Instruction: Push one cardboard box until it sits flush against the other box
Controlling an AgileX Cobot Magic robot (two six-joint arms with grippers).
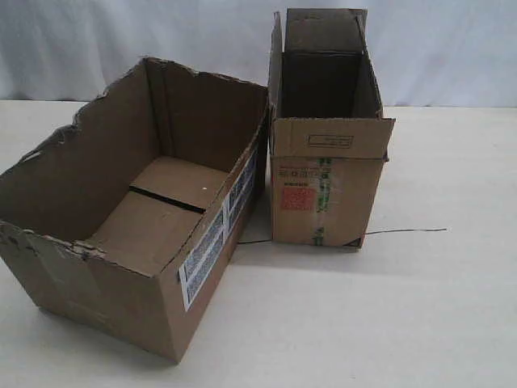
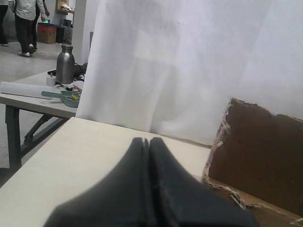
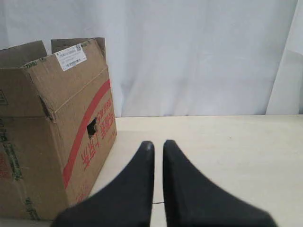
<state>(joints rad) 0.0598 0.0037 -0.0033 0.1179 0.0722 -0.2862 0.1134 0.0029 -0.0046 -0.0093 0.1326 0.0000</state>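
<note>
A: Step in hand?

B: Approach, I judge; the push is not yet made. The cardboard box (image 1: 137,218) sits on the worktop (image 1: 420,315) just beside the other box (image 1: 327,182), skewed. Its back corner is close to it and its front corner apart.

A: Jaws?

B: Left jaws closed, empty, near the torn rim. Right jaws nearly closed, empty. Next move: press the apart corner toward the other box.
</note>
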